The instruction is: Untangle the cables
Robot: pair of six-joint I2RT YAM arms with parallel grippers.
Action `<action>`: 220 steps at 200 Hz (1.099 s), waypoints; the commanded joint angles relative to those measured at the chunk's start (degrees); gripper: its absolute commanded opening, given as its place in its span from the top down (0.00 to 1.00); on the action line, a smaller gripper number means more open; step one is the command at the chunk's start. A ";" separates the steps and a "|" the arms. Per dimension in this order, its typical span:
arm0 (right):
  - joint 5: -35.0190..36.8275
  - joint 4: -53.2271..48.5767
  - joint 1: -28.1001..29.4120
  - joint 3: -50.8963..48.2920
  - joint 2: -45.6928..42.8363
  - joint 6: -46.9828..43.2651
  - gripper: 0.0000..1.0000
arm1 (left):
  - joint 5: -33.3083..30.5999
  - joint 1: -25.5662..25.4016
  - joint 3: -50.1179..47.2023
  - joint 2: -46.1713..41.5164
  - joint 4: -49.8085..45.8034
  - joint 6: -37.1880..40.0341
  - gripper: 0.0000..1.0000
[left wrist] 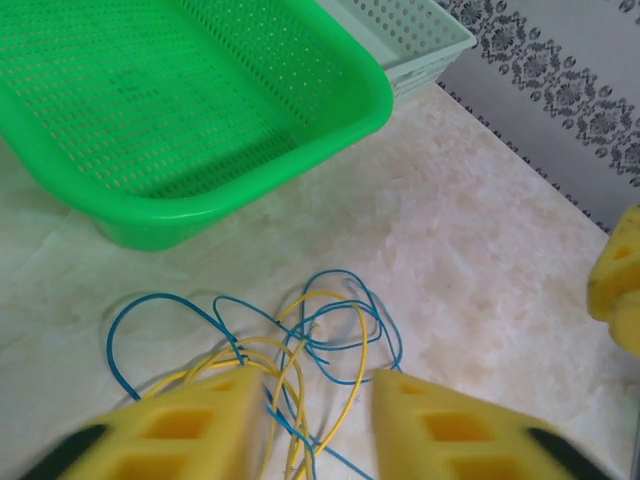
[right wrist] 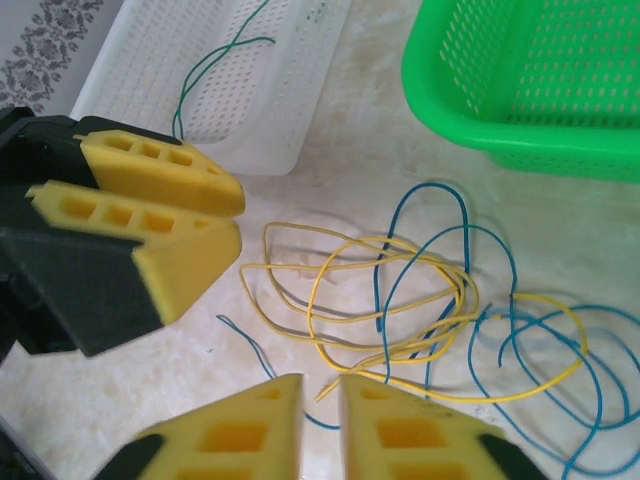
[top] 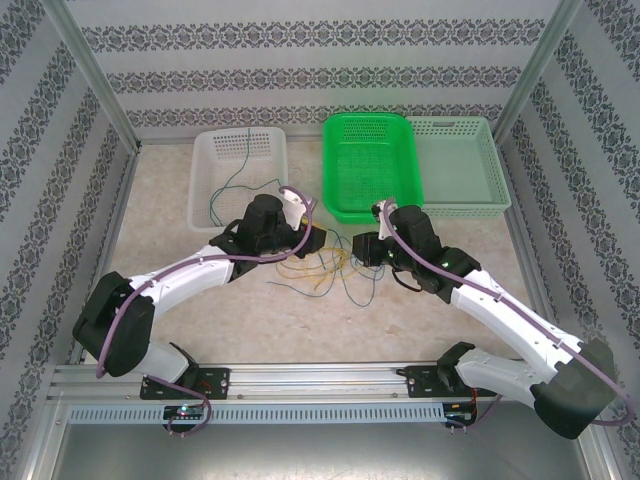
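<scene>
Mid-sort, probably. Yellow/blue cables (right wrist: 400,300) lie knotted on worktop (right wrist: 350,150), just before green basket (right wrist: 440,100). One green cable (right wrist: 215,55) lies in white basket (right wrist: 130,100). Left end effector (left wrist: 318,380) half spread over strands. Right end effector (right wrist: 320,385) barely parted, gripping nothing. Next move likely: pinch single strand, pull clear.

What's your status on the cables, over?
Left pincer open above the cables. Right pincer barely parted, empty. Yellow and blue knotted; green one in white basket. Nothing blocking.

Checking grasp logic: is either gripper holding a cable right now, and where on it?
Nothing visibly clamped. Left gripper is open astride the thin yellow and blue cables; right gripper is slightly parted, a yellow cable end just ahead.
</scene>
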 commanded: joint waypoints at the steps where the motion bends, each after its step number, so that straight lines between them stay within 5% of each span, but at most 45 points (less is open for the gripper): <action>1: 4.38 -4.73 -0.91 -0.95 0.95 0.99 0.70 | -1.35 -0.55 1.25 0.76 -4.16 -1.10 0.54; 35: 6.39 -13.83 -1.61 -4.89 3.27 5.45 0.55 | -3.90 -0.59 -0.36 -0.29 -9.75 0.83 0.49; 96: 3.43 -11.09 -0.03 -13.95 6.92 16.33 0.56 | -6.33 -0.65 -2.52 0.21 -11.41 -0.09 0.38; 153: 5.57 -12.58 4.65 -6.94 20.69 18.48 0.57 | -6.45 -0.61 -2.01 1.38 -10.29 0.51 0.37; 175: 8.61 -16.00 5.23 -2.93 27.65 17.62 0.64 | -7.11 -0.57 -1.92 1.11 -11.35 1.54 0.36; 220: 9.19 -15.94 6.12 -0.62 34.74 17.11 1.00 | -9.44 -0.58 -3.92 -1.31 -12.90 3.30 0.34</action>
